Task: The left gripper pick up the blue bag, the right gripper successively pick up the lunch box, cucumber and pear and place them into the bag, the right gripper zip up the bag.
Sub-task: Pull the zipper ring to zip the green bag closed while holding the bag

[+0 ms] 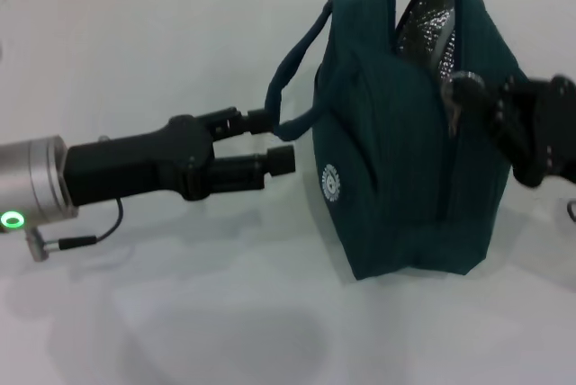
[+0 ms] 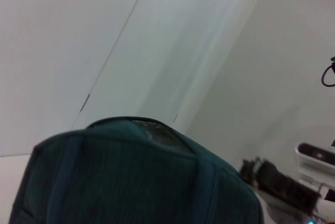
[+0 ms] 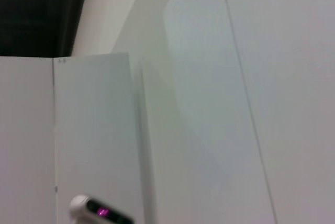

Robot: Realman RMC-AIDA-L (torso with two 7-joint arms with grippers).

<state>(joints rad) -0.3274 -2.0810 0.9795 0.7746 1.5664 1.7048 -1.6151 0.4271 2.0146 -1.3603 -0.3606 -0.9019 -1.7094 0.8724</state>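
So the blue bag (image 1: 405, 133) is standing upright on the white table (image 1: 180, 313), a bit right of center in the head view, with its little round white logo (image 1: 332, 183) facing the left arm. The zipper (image 1: 445, 97) isn't fully closed: near the top there's a gap where you can see the silver foil lining (image 1: 430, 21). The left gripper (image 1: 270, 139) comes in from the left side, lying pretty much horizontal, and its two fingers are set wide apart with one of the bag's loop handles (image 1: 292, 66) running down to the upper finger; it looks like the handle's lower end passes right between the fingers, but they're not actually pinching it. The green light ring (image 1: 12, 219) on that arm's silver cylinder is lit. The right gripper (image 1: 468, 97) is on the far right, pressed up against the bag's side right at the zipper line, and its fingertips look closed onto the metal zipper pull (image 1: 453, 113) hanging there. From the left wrist view you just get the bag's rounded top (image 2: 136, 177) with a sliver of foil showing, plus the other arm's black claw farther off. The right wrist view is all white walls and panels, nothing of the bag.
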